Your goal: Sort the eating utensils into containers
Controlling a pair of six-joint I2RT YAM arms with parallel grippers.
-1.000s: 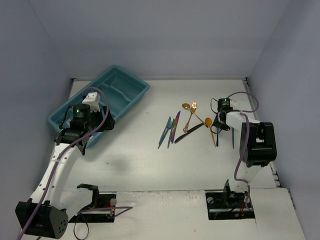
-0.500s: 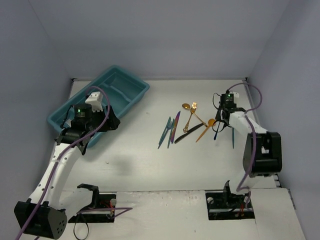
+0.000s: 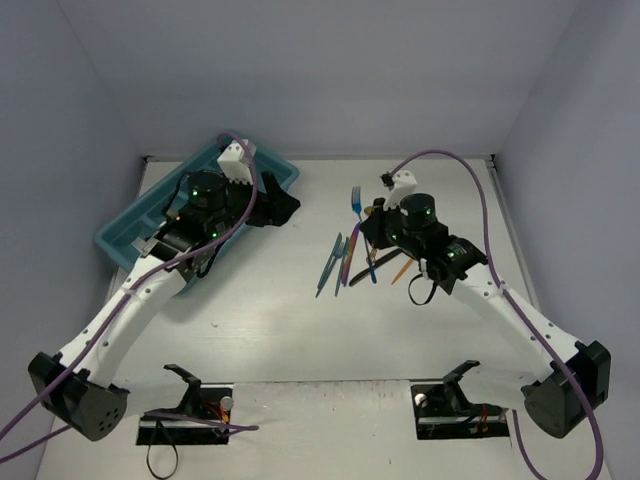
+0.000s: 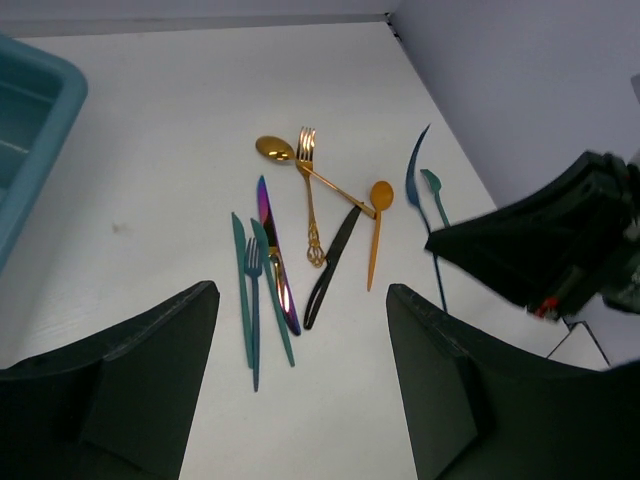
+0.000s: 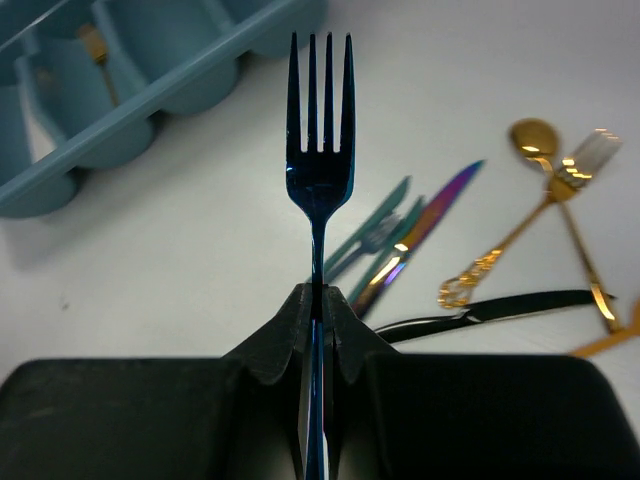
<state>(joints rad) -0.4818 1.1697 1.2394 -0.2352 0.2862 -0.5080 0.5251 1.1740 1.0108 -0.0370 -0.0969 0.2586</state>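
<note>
My right gripper [image 5: 320, 297] is shut on a dark blue fork [image 5: 320, 150], tines pointing away, held above the table. From above, this gripper [image 3: 373, 225] hovers over the loose eating utensils [image 3: 345, 260] at mid-table. These include teal pieces [image 4: 247, 285], a purple knife [image 4: 272, 250], a black knife [image 4: 333, 265], a gold spoon [image 4: 272, 148], a gold fork [image 4: 308, 185] and an orange spoon [image 4: 378, 215]. The teal tray of containers [image 3: 125, 232] lies at the back left. My left gripper [image 3: 282, 207] hangs open and empty off its right end, facing the pile.
A gold utensil [image 5: 95, 45] lies in one tray compartment. A teal spoon [image 4: 432, 188] lies by the right gripper. Grey walls enclose the table on three sides. Purple cables loop off both arms.
The right gripper closed on the blue fork, lifted it and carried it left over the pile. The left arm swung right, from the tray's near side to beyond its right end.
</note>
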